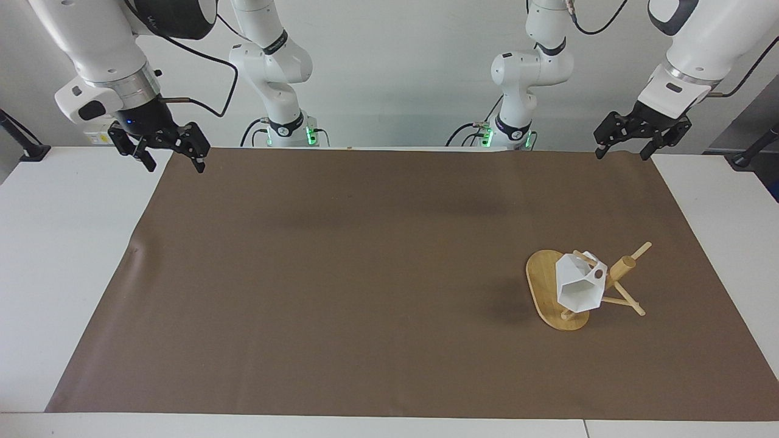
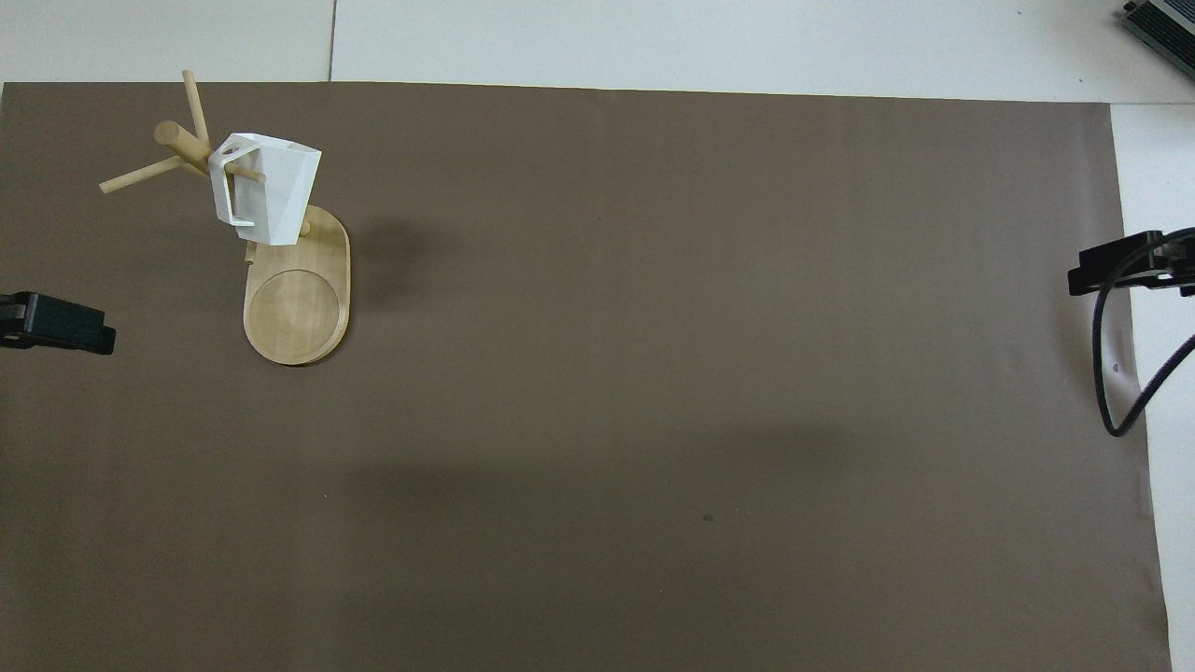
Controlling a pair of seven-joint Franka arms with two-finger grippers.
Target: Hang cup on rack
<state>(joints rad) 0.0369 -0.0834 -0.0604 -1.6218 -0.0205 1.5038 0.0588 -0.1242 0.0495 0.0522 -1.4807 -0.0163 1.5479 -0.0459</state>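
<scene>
since the cup already hangs by its handle on a peg of the rack, these lines read the facing view from one side to the other, each place told from the rack:

right claw: the right gripper [image 1: 170, 154] is up over the corner of the brown mat [image 1: 341, 274] at the right arm's end of the table, well apart from the rack; fingers spread, nothing between them.

cup: the cup [image 1: 580, 287] hangs tilted on a peg, its open mouth turned away from the robots, over the rack's oval base.

rack: the rack [image 1: 548, 291] stands on the mat toward the left arm's end, post leaning, pegs crossing.

left claw: the left gripper [image 1: 624, 148] is up over the mat's edge at the robots' side, fingers spread, empty.

key relation: the left arm is clearly the nearer to the rack.

judgement: the hanging looks done; no grasp seems called for.
</scene>
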